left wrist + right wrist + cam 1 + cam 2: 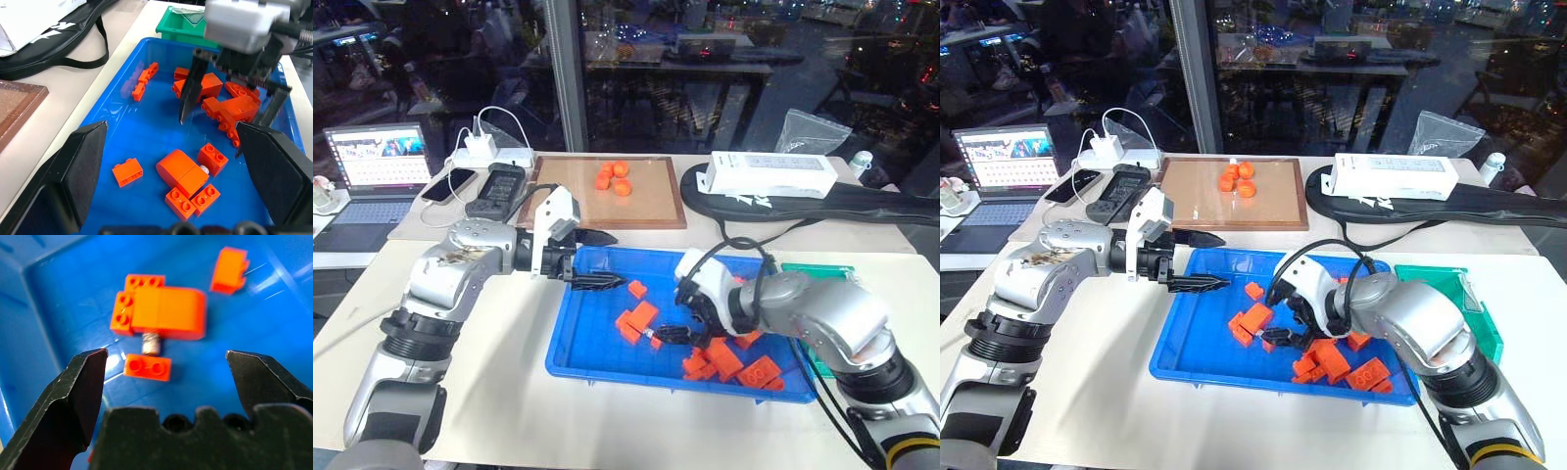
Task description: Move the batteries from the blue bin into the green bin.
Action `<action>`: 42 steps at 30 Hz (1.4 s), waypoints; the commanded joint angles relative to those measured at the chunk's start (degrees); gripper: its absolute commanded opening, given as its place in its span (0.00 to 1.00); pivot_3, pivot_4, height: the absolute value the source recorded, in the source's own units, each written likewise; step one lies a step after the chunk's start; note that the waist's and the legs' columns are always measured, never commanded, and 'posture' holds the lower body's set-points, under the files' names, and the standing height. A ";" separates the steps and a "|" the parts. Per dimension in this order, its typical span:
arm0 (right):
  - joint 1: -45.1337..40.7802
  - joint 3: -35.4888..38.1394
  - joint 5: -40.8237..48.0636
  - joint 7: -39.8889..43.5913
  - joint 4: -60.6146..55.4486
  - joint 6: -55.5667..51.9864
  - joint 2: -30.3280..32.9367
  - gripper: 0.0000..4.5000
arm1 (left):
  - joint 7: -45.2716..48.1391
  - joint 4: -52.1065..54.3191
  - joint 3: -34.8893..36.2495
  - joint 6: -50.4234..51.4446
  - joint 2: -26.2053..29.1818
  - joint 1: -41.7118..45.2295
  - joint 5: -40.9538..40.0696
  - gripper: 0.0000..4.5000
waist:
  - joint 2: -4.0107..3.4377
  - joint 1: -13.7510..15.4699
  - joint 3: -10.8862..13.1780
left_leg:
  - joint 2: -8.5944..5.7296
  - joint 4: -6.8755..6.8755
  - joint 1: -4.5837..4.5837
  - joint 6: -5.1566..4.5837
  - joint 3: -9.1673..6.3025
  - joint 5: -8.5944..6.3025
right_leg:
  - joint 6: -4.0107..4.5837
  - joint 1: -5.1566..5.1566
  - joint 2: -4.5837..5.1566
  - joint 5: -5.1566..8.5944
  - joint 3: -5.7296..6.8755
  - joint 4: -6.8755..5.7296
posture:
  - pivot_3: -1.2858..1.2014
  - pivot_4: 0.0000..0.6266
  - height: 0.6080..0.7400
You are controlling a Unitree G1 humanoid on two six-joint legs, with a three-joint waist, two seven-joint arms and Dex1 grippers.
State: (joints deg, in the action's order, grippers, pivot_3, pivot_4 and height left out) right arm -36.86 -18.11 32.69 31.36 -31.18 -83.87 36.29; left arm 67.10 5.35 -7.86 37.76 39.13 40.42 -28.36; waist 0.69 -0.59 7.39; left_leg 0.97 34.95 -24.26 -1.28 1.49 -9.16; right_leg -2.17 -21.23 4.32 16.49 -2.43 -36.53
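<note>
The blue bin (592,357) sits mid-table and holds several orange blocks (639,320). One battery (150,343) pokes out from under a large orange block; it also shows as the battery (203,169) in the left wrist view. My right gripper (164,357) is open and points down into the bin, just above the battery and the blocks around it, with nothing held; it is also seen as the right gripper (674,334). My left gripper (601,260) hangs open and empty over the bin's far left corner. The green bin (1450,293) stands right of the blue bin, partly hidden by my right arm.
A brown wooden-framed tray (651,208) with orange pieces lies behind the blue bin. A white box (769,174) rests on a black bag at the back right. A laptop (374,166), a phone (449,184) and a black handset (497,191) lie at the back left.
</note>
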 commanded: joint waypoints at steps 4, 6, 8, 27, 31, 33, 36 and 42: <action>0.69 -2.37 -1.37 -2.16 2.92 0.95 -3.32 0.94 | -0.06 2.11 1.24 0.16 0.81 0.34 -0.37 1.00 | 0.01 -0.10 -0.01 | 0.00 0.03 0.04 0.00 0.00 0.00 | 0.01 -0.02 -0.02 0.01 0.00 -0.11 | 0.52 0.24 0.69; 1.19 -2.86 -1.66 -2.50 3.79 1.08 -3.91 0.84 | -0.12 2.28 1.23 0.22 0.91 0.25 -0.34 1.00 | 0.02 -0.09 -0.01 | 0.00 0.03 0.04 0.00 0.00 0.00 | 0.01 -0.02 -0.03 0.01 0.00 -0.13 | 0.52 0.24 0.69; 1.69 -3.10 -1.91 -2.61 4.38 1.20 -4.01 0.67 | -0.26 2.49 1.22 0.24 0.94 0.17 -0.32 1.00 | 0.02 -0.08 -0.01 | 0.00 0.03 0.04 0.00 0.00 0.00 | 0.01 -0.02 -0.02 0.01 0.00 -0.14 | 0.52 0.24 0.69; 1.26 -6.17 -7.88 3.36 4.63 6.34 18.57 0.32 | -1.39 3.12 0.94 0.18 -0.39 -0.68 -0.67 1.00 | 0.07 -0.08 0.01 | 0.00 0.03 0.07 0.00 0.02 0.00 | 0.01 -0.01 -0.01 0.04 -0.01 -0.11 | 0.52 0.24 0.69; 0.55 -4.39 -8.56 3.90 5.28 7.48 18.02 0.61 | -1.35 3.23 0.91 0.17 -0.43 -0.77 -0.67 1.00 | 0.09 -0.08 0.01 | 0.00 0.02 0.07 0.00 0.03 0.00 | 0.01 -0.02 -0.01 0.04 -0.01 -0.11 | 0.52 0.24 0.69; -1.15 -3.06 -7.94 3.93 4.77 7.89 15.51 0.75 | -1.26 3.23 0.84 0.17 -0.40 -0.75 -0.66 1.00 | 0.09 -0.14 0.02 | 0.00 0.01 0.06 0.00 0.03 0.00 | 0.01 -0.02 -0.01 0.04 -0.02 -0.11 | 0.52 0.24 0.69; -3.28 -1.39 -7.03 3.28 4.59 7.62 10.38 0.99 | -1.00 3.06 0.70 0.09 -0.27 -0.67 -0.54 1.00 | 0.10 -0.45 0.03 | 0.05 0.00 0.08 0.00 0.03 0.00 | 0.02 -0.06 -0.07 0.04 -0.05 -0.12 | 0.52 0.24 0.69; -4.23 -6.46 -8.64 5.67 4.24 13.30 6.55 0.99 | -0.94 3.06 0.72 0.14 -0.14 -0.47 -0.44 1.00 | 0.11 0.14 0.03 | -0.01 0.01 0.05 0.00 -0.02 0.00 | 0.02 -0.03 -0.03 0.04 0.01 -0.12 | 0.52 0.24 0.69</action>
State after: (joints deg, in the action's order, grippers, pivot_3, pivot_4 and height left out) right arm -39.88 -23.44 24.92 36.16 -25.45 -73.85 43.16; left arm 66.01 6.92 -7.96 37.85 38.64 39.46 -28.44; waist 0.80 -0.44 7.42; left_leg 0.94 34.98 -24.22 -1.28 1.48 -9.16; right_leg -2.16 -21.26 4.32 16.54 -2.42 -36.65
